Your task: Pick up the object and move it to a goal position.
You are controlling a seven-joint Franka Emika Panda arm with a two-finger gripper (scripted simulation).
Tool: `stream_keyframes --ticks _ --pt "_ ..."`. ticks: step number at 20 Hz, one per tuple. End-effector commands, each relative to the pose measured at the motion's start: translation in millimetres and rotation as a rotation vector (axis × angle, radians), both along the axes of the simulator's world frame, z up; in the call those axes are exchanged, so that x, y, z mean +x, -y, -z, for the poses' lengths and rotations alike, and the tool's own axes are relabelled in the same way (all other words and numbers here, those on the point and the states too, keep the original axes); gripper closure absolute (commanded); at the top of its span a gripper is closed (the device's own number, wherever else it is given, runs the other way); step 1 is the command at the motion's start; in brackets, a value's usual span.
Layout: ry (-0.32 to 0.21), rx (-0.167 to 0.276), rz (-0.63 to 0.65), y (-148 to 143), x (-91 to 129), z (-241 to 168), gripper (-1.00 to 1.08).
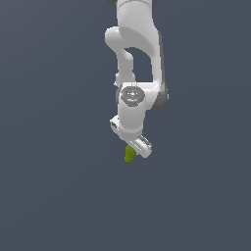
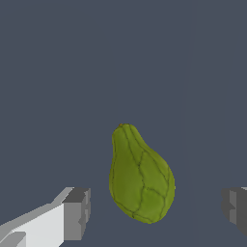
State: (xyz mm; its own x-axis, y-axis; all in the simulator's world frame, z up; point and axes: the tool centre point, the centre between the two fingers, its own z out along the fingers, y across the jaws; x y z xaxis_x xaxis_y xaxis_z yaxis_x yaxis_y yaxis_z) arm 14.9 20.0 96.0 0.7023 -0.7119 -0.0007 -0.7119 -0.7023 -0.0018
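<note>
The object (image 2: 141,176) is a small olive-green lumpy blob with dark veins, one end narrow and the other broad. In the wrist view it lies between the two grey fingertips of my gripper (image 2: 157,211), with a gap on each side, so neither pad touches it. The gripper is open. In the exterior view the object (image 1: 129,155) shows just below the white hand, and the gripper (image 1: 134,150) comes down onto it from above. The lower fingers are hard to make out there.
A plain dark grey-blue floor (image 1: 59,196) fills both views. The white arm (image 1: 132,44) reaches in from the exterior view's top. No goal marker or other object shows.
</note>
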Motion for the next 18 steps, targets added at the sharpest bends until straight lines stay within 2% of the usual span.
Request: stream_keyframes --ticks 1,11,18 --pt "0.000 -0.001 0.027 -1 0 3 -0.92" --pt "-0.001 -0.002 0.045 -3 0 8 -0.92" --pt "-0.001 -0.002 0.049 -2 -1 40 -0.92"
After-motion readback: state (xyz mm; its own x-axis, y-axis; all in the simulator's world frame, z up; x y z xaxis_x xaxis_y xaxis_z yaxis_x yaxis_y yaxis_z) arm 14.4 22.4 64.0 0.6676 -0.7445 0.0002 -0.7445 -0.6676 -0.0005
